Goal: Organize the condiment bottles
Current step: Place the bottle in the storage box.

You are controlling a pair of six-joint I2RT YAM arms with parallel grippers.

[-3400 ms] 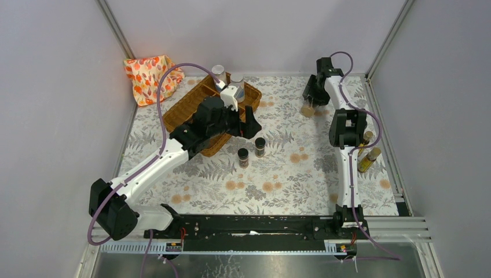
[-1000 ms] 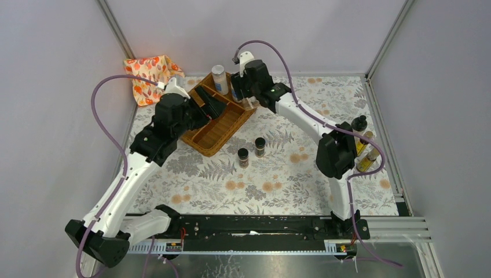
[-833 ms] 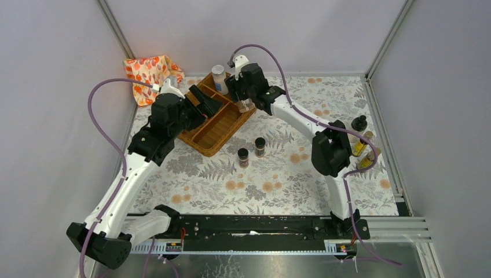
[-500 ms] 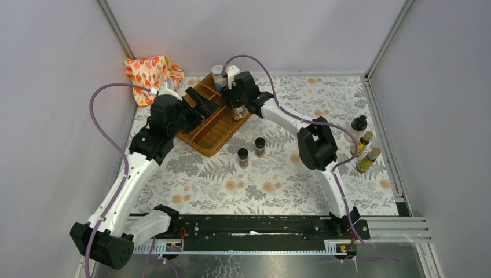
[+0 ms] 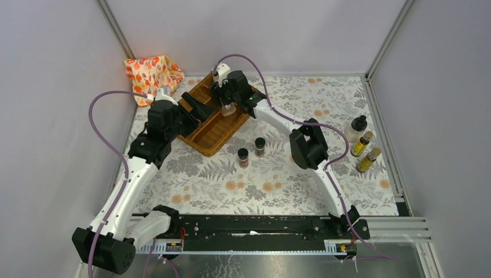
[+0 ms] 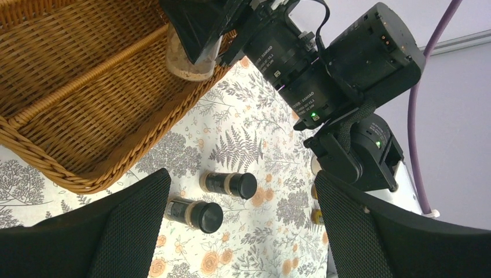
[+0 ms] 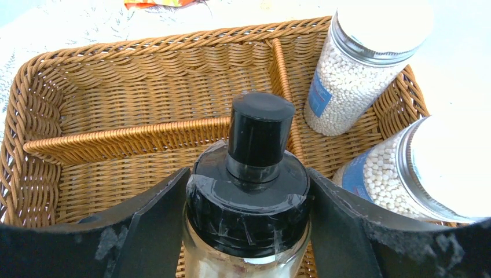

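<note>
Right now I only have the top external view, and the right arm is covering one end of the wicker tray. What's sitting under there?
Observer: Two silver-lidded jars of white beads stand side by side in the end compartment of the wicker tray.
Operator: Okay, and what exactly is that arm carrying?
Observer: The right gripper is shut on a clear jar with a black flip cap. Its fingers clamp the jar's black collar, and it is just beside those two jars. I can't tell whether its base touches the tray.
</note>
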